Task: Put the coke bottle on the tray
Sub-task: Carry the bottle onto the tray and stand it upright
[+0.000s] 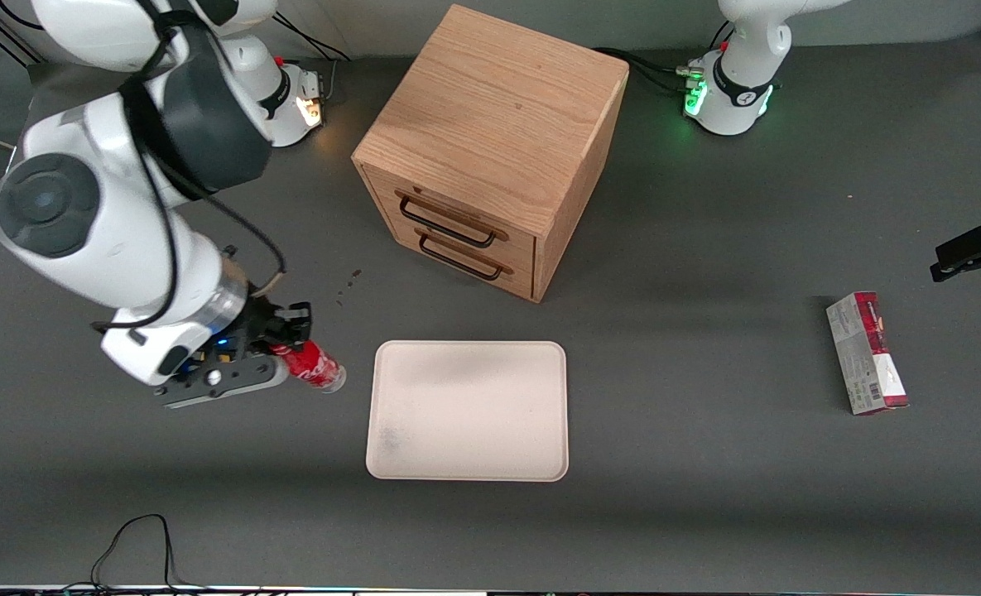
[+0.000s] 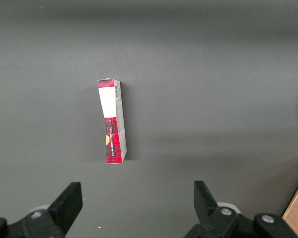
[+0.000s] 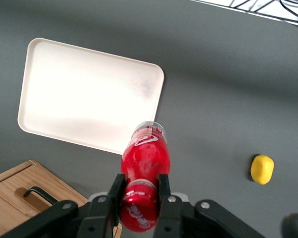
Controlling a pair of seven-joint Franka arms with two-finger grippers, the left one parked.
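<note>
While the right arm hangs over the table (image 1: 705, 513) toward its own end, the gripper (image 1: 279, 343) is clamped on the coke bottle (image 1: 312, 367), fingers (image 3: 164, 191) pressed on either side of the bottle near its cap end. In the right wrist view the gripper (image 3: 139, 191) pinches the bottle (image 3: 145, 163) just above the cap, and the bottle body sticks out past the fingertips with its base pointing away from the gripper. Bottle is tilted, not upright, and appears lifted off the table, though contact with the surface cannot be confirmed.

Bottle base points toward the tray (image 1: 467, 410). The tray (image 3: 89, 104) lies flat on the table just beside the bottle's free end; bottle is not over the tray, a strip of bare table shows between them in the front view. Faint grey smudge sits in one tray corner.

Counts: one bottle, one tray, one wooden drawer cabinet (image 1: 490, 149) with two drawers, each with a dark handle, standing farther from the front camera than the tray. One yellow lemon-like lump (image 3: 262, 168) lies on the table near the gripper, apart from the bottle. One red-and-grey carton (image 1: 867, 352) lies well apart, toward the parked arm's end of the table; the carton (image 2: 111, 121) lies flat there.
</note>
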